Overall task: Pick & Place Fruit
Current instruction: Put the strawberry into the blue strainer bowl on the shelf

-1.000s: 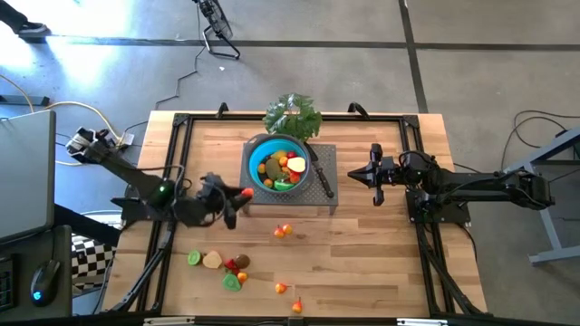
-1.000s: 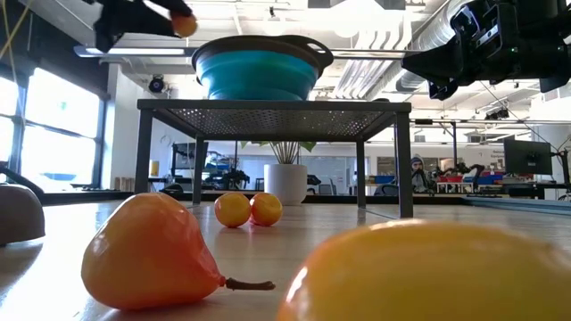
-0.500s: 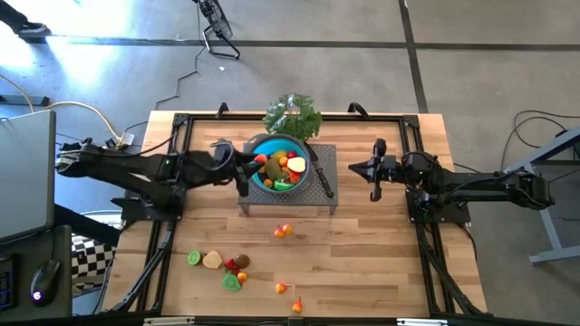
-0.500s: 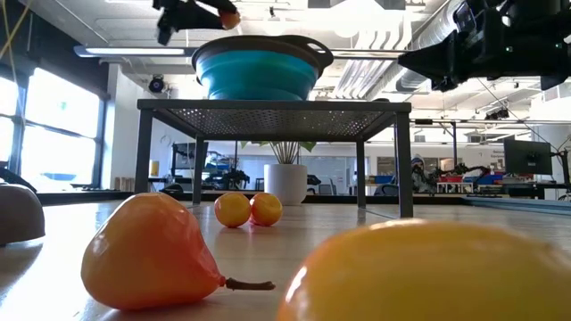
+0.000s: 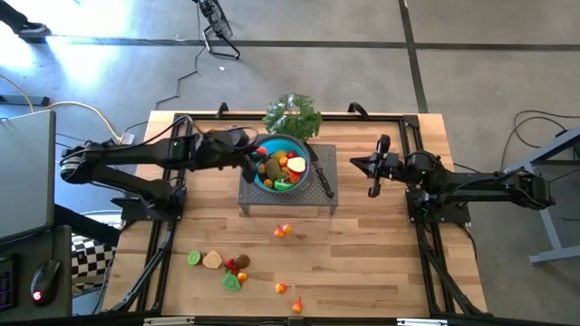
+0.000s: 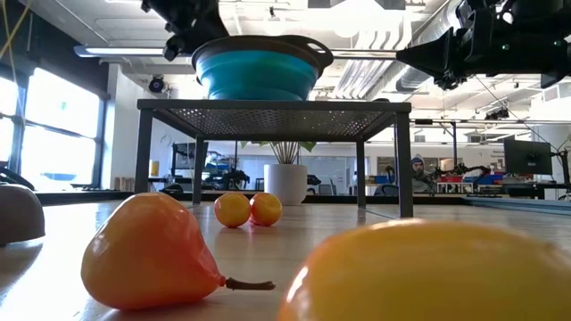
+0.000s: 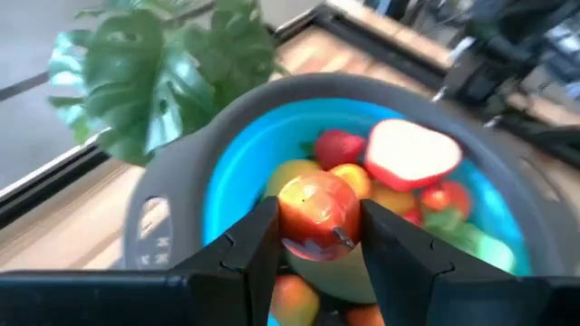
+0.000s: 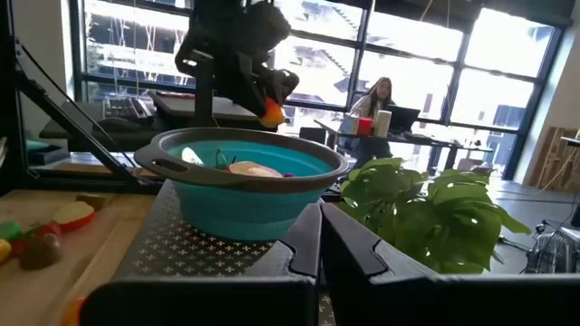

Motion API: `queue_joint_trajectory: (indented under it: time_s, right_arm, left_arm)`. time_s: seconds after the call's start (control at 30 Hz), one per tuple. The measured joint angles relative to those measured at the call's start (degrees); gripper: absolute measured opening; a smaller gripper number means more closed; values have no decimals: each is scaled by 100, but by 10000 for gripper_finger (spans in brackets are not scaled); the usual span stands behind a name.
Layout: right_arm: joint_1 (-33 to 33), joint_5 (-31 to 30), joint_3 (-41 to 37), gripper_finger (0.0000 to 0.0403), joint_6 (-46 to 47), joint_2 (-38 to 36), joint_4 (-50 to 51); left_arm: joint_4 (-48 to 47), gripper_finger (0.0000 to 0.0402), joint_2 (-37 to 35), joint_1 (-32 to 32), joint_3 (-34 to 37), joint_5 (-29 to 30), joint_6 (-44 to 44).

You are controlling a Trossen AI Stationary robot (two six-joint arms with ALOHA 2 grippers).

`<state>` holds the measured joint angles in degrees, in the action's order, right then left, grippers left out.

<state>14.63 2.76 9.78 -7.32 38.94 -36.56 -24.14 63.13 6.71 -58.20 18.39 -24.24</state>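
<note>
**Left claw holds a red apple over the blue bowl, ready to drop it**

The left claw (image 7: 313, 237) is part closed on a small red-and-yellow toy apple (image 7: 315, 215), pinched between its two dark fingers (image 7: 255, 244). In the left wrist view the apple sits at the middle of the frame, directly above the round blue collapsible bowl with the grey rim (image 7: 227, 172), which already carries a cream-faced apple slice (image 7: 412, 152), a strawberry and other small fruit. In the high view the left claw (image 5: 256, 154) hangs at the bowl's left edge, just left of frame centre.

The step in hand is the placing: carry is done, release is not. The next move likely calls for spreading the fingers so the apple falls among the others, then lifting clear.

The right claw (image 5: 373, 170), fingers pressed together and empty, waits right of the bowl. More toy fruit (image 5: 217, 263) lies on the wooden counter (image 5: 362, 263) at lower left.
</note>
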Motion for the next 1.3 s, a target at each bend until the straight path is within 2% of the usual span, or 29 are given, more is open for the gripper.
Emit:
queue_joint_trajectory:
  time_s: [0.13,0.4,0.93,1.3]
  right_arm:
    - [0,9,0,2,-2,0,0]
    - [0,11,0,2,-6,0,11]
    - [2,11,0,2,-13,0,11]
    - [1,14,0,2,-10,0,28]
  left_arm:
    - [-553,138,335,136,-481,6,-1]
    - [-720,138,999,154,-982,17,30]
    - [-913,138,1553,154,-1013,-13,-301]
    - [-891,138,1567,154,-1013,-31,-318]
